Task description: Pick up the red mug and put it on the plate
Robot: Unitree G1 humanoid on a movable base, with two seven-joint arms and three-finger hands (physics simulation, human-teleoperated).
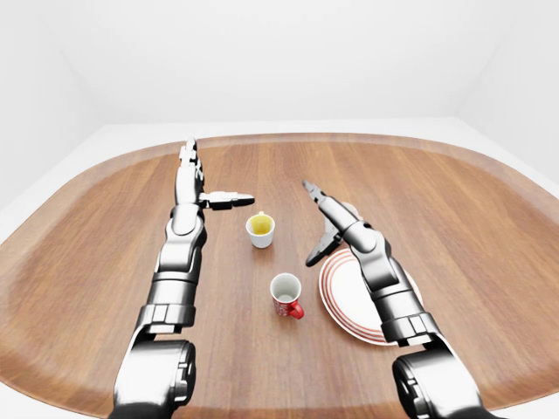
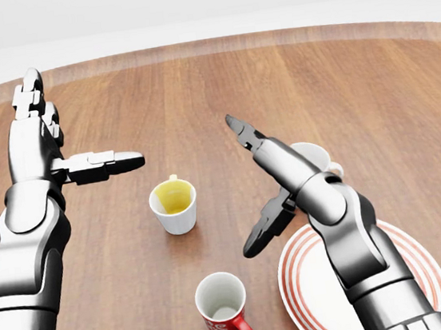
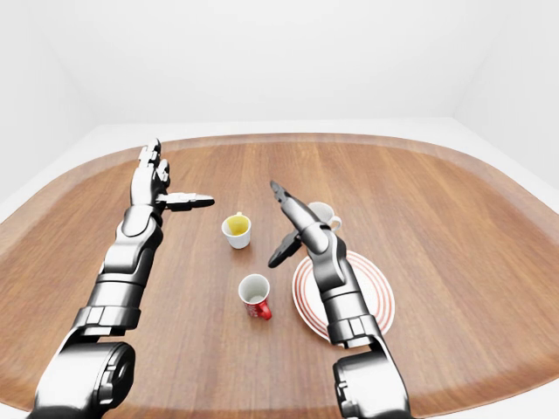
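Red mug (image 2: pixel 223 308) upright, empty, beside bare striped plate (image 2: pixel 309 283); both hands' fingers (image 2: pixel 243 136) spread, grasping nothing.

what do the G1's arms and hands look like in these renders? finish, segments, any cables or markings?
Both arms are glossy silver-grey metal shells with darker ribbed bands at the joints. The left three-finger hand and right three-finger hand have blocky segmented silver fingers ending in black tips. No cables, sleeves or markings show.
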